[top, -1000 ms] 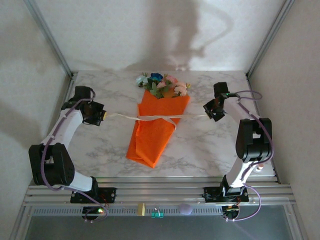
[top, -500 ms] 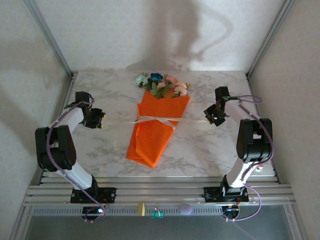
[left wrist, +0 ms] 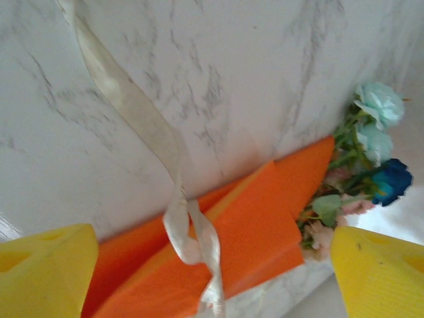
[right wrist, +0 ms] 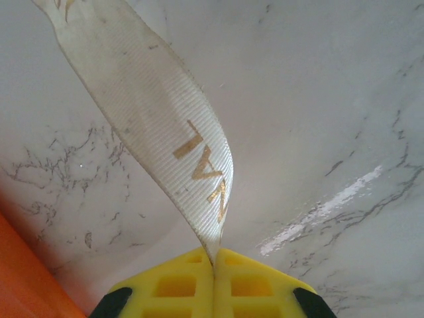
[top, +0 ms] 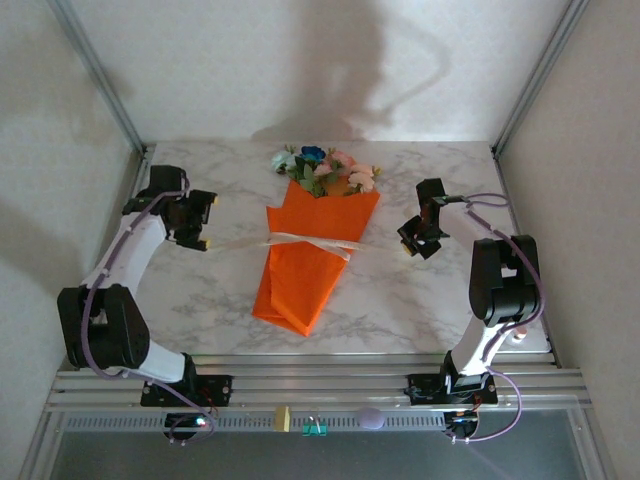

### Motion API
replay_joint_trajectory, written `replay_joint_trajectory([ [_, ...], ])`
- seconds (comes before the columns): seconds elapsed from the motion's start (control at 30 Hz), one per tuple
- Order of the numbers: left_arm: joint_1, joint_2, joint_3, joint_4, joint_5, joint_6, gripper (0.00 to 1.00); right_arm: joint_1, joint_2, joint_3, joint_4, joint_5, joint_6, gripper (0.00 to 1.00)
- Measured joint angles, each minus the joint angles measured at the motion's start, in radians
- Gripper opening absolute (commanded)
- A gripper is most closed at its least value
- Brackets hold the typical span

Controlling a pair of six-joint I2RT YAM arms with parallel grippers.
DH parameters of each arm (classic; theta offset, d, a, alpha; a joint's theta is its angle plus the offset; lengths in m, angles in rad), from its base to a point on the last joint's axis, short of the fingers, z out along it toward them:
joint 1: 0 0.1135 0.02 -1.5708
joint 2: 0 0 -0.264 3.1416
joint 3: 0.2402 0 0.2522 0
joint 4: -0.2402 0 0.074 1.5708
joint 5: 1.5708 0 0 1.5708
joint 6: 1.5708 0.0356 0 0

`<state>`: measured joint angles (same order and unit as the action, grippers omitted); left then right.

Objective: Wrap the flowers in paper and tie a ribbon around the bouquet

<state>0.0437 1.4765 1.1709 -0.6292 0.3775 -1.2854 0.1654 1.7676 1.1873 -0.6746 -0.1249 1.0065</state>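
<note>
The bouquet lies in the middle of the table: an orange paper [top: 308, 265] cone with the pink, white and blue flowers [top: 325, 170] at its far end. The cream ribbon [top: 312, 241] is knotted around its middle. My left gripper [top: 208, 222] stands open left of the bouquet, and the ribbon's left tail [left wrist: 132, 106] lies slack on the marble, held by nothing. In the left wrist view the knot [left wrist: 189, 232] sits on the paper [left wrist: 265, 218] between my yellow fingers [left wrist: 40, 271]. My right gripper [right wrist: 213, 260] is shut on the ribbon's right end [right wrist: 152, 119], right of the cone [top: 412, 242].
The marble table [top: 430, 300] has bare room on both sides of the bouquet. Metal frame posts [top: 115, 110] stand at the back corners, with white walls behind. A rail [top: 300, 385] with small clips runs along the near edge.
My left gripper has opened and let go of the ribbon's left end, which now lies slack. My right gripper, still shut on its end, has moved a little toward the bouquet.
</note>
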Motion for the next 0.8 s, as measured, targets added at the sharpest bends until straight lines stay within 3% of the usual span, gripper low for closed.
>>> replay_joint_trajectory([
  [0.27, -0.155, 0.101, -0.007, 0.071, 0.020, -0.115, 0.82, 0.005, 0.000, 0.000, 0.002, -0.003, 0.018, 0.24],
  [0.5, -0.239, 0.240, -0.047, 0.179, 0.035, -0.214, 0.81, 0.045, -0.006, -0.001, 0.006, -0.006, 0.039, 0.32],
  [0.8, -0.289, 0.275, -0.056, 0.237, 0.034, -0.262, 0.62, 0.189, -0.038, -0.030, 0.155, -0.091, 0.190, 0.42],
])
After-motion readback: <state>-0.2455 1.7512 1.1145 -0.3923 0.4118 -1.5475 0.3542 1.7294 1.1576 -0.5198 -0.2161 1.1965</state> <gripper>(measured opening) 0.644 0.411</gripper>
